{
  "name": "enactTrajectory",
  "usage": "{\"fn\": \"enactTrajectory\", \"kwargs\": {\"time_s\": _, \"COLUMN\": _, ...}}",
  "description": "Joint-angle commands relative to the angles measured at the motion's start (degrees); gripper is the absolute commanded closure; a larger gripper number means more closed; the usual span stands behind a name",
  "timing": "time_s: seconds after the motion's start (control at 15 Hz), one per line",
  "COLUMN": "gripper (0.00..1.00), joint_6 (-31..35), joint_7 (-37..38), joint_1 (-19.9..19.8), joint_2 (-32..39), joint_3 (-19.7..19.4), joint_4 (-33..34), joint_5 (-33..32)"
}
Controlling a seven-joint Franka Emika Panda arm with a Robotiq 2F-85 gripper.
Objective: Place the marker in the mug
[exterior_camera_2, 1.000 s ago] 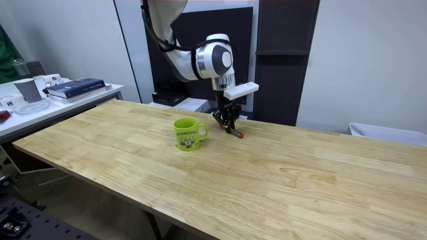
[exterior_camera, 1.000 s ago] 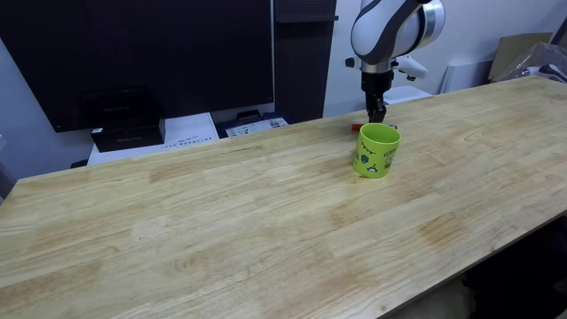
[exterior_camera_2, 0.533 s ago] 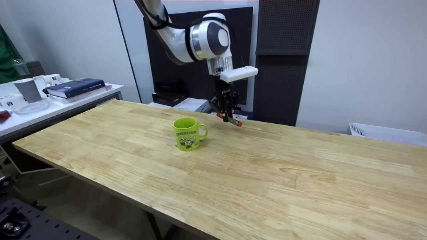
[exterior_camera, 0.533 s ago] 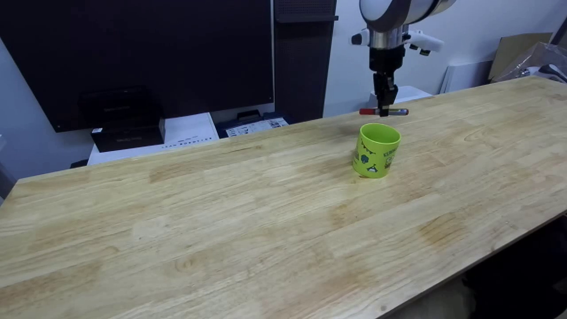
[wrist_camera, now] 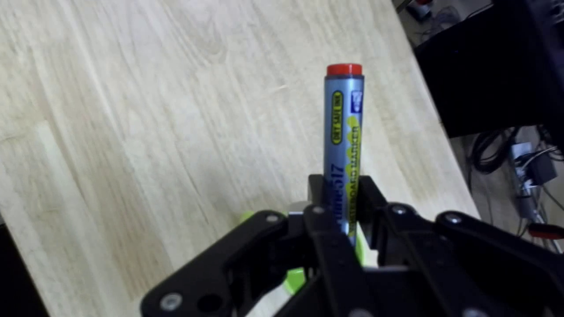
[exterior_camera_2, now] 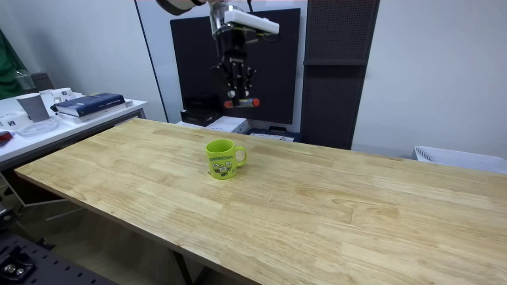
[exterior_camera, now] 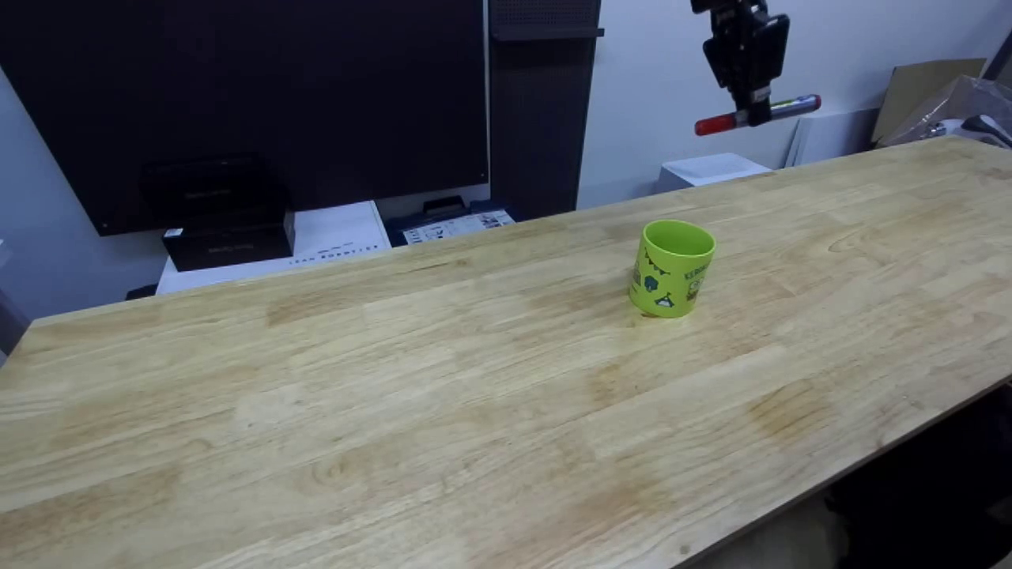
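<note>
My gripper (exterior_camera: 757,112) is shut on the marker (exterior_camera: 795,107) and holds it high above the table. In both exterior views the marker lies crosswise in the fingers, with a red cap at one end and a red plug at the other. In the wrist view the marker (wrist_camera: 343,127) points up between the fingertips (wrist_camera: 339,193); its cap end is hidden by the gripper. The lime-green mug (exterior_camera: 672,273) stands upright on the table, below and apart from the gripper. Its handle shows in an exterior view (exterior_camera_2: 241,156). The wrist view shows only bits of the mug (wrist_camera: 295,279) behind the fingers.
The mug stands on a long wooden table (exterior_camera: 379,411). Behind its far edge are a black box (exterior_camera: 229,243) on a white box and a dark panel (exterior_camera: 237,103). A white side table with books (exterior_camera_2: 89,103) and a grey cup (exterior_camera_2: 33,107) stands beyond.
The gripper has lifted the marker from the table surface to well above it and moved over toward the mug. The marker has also turned with the gripper. The mug has not moved.
</note>
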Motion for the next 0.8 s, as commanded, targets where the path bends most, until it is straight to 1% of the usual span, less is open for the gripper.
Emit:
{"fn": "enactTrajectory", "kwargs": {"time_s": 0.0, "gripper": 0.95, "joint_6": -8.6, "joint_7": 4.8, "joint_1": 2.4, "joint_2": -3.4, "joint_3": 0.5, "joint_4": -1.1, "joint_5": -3.2}}
{"fn": "enactTrajectory", "kwargs": {"time_s": 0.13, "gripper": 0.95, "joint_6": -8.8, "joint_7": 6.4, "joint_1": 2.6, "joint_2": -1.7, "joint_3": 0.8, "joint_4": 0.0, "joint_5": -4.0}}
{"fn": "enactTrajectory", "kwargs": {"time_s": 0.27, "gripper": 0.95, "joint_6": -8.5, "joint_7": 8.1, "joint_1": 2.7, "joint_2": 1.6, "joint_3": 0.9, "joint_4": 2.2, "joint_5": -4.2}}
{"fn": "enactTrajectory", "kwargs": {"time_s": 0.73, "gripper": 0.95, "joint_6": -10.9, "joint_7": 13.0, "joint_1": 3.1, "joint_2": 10.2, "joint_3": 1.1, "joint_4": 6.1, "joint_5": -5.0}}
